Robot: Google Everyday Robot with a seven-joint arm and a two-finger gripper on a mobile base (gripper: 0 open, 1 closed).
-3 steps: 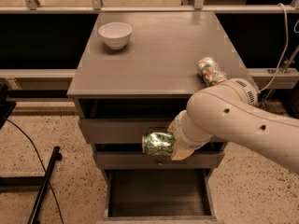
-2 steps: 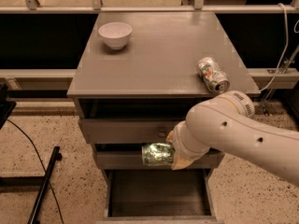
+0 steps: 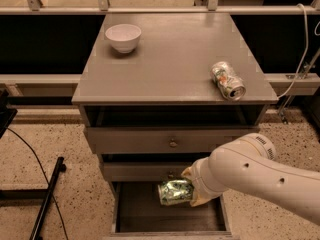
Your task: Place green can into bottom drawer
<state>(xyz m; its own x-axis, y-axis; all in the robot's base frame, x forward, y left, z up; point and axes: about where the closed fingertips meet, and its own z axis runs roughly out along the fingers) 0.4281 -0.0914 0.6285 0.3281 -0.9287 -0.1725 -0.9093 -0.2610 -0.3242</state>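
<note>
Step in hand: lowering into the drawer, release not yet done.

Left to right:
- bottom drawer (image 3: 142, 215), the lowest grey box with a dark floor, is pulled out.
- green can (image 3: 175, 192), a dented drink can mottled green and white, hangs on its side over that floor. It is about mid-drawer, just below the shallow grey middle drawer (image 3: 140, 171).
- two-finger gripper (image 3: 192, 190) pinches the can's right end, with tan pads (image 3: 188, 174) above and below it.

To do it well:
- Go straight down and let go only when the can is at or just off the floor. It lies on its side, so it will probably roll if dropped from height.
- On the way out, stay clear of the middle drawer front.
- Watch the drawer's right wall, since the arm's bulk is near it.

Hard to see:
- The smooth white arm shell (image 3: 250, 176) covers the wrist, most of the fingers and the drawer's right part.
- I can't judge the gap between can and floor.
- The drawer front is cut off at the bottom edge.
- The silver-white can with red and green marks (image 3: 228, 80) lies on the cabinet top, well apart. It's not the target.
</note>
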